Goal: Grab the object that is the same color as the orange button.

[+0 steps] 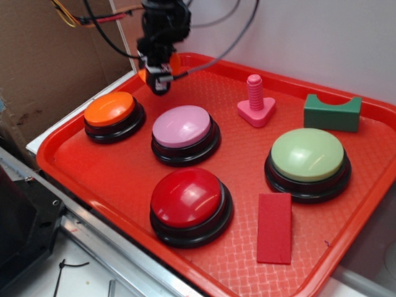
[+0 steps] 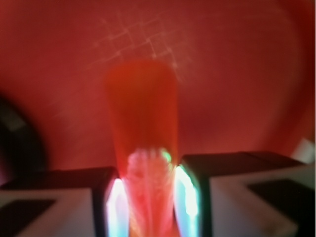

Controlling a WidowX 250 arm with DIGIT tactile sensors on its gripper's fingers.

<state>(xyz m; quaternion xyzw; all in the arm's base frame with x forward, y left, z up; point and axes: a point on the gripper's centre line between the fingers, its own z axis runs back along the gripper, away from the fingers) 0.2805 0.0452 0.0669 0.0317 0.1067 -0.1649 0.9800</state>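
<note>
The small orange object (image 1: 174,63) sits between the fingers of my gripper (image 1: 159,79) at the tray's far left corner. Only slivers of it show beside the black fingers in the exterior view. In the wrist view the orange object (image 2: 143,108) fills the middle, blurred, with both pads pressed against its sides, so my gripper (image 2: 149,197) is shut on it. Whether it rests on the tray or is lifted, I cannot tell. The orange button (image 1: 110,109) stands on its black base just left and in front of the gripper.
On the red tray (image 1: 80,179) are a pink button (image 1: 182,126), a red button (image 1: 187,197), a green button (image 1: 307,154), a pink bolt (image 1: 255,102), a green block (image 1: 332,112) and a flat red rectangle (image 1: 274,227). Cardboard stands at the left.
</note>
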